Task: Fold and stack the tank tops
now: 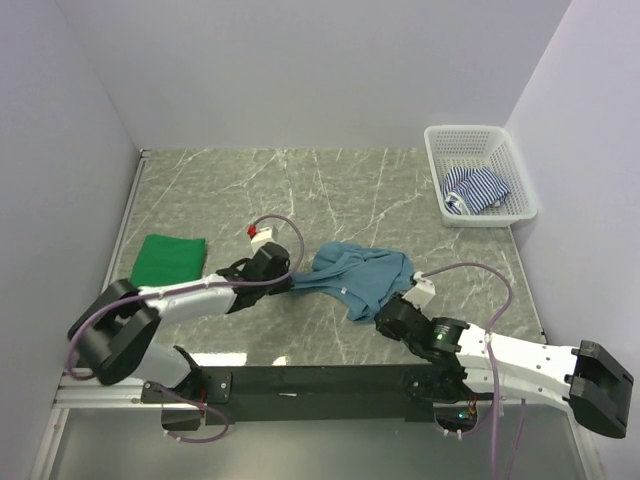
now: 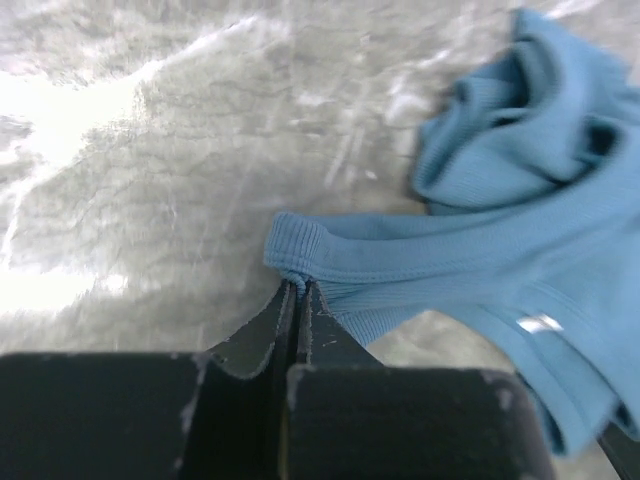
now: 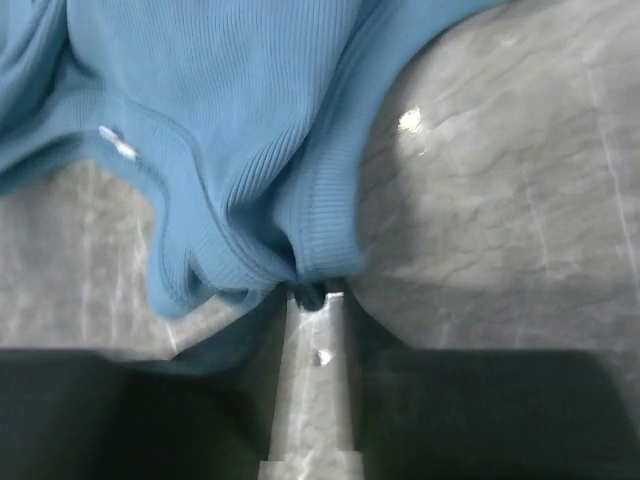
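The dusty teal-blue tank top (image 1: 360, 272) lies crumpled at the middle of the marble table. My left gripper (image 1: 295, 282) is shut on its left hem; in the left wrist view the jaws (image 2: 298, 285) pinch the ribbed edge of the teal top (image 2: 480, 250). My right gripper (image 1: 380, 315) sits at the top's near right edge. In the right wrist view its fingers (image 3: 315, 293) stand apart with table showing between them, and the hem of the teal top (image 3: 230, 120) lies at their tips. The green tank top (image 1: 168, 258) rests folded at the left. The striped tank top (image 1: 475, 188) is in the basket.
The white mesh basket (image 1: 520, 212) stands at the back right corner against the wall. White walls close the table on the left, back and right. A dark rail (image 1: 320, 380) with the arm bases runs along the near edge.
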Controlling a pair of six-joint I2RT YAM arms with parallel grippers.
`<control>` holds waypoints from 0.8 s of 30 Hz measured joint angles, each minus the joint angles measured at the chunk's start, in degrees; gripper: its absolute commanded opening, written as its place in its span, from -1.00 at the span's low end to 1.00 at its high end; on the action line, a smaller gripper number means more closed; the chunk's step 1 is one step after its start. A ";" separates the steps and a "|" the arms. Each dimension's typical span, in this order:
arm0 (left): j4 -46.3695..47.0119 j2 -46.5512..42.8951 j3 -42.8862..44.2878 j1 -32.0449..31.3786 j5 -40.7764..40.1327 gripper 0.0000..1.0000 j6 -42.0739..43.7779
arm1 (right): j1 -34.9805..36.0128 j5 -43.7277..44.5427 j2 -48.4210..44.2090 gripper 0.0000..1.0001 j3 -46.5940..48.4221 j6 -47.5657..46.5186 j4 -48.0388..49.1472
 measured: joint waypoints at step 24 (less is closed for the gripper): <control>-21.14 -47.78 29.00 -4.07 4.66 -0.99 10.32 | 0.15 7.87 -23.30 -1.00 48.70 -22.47 -26.82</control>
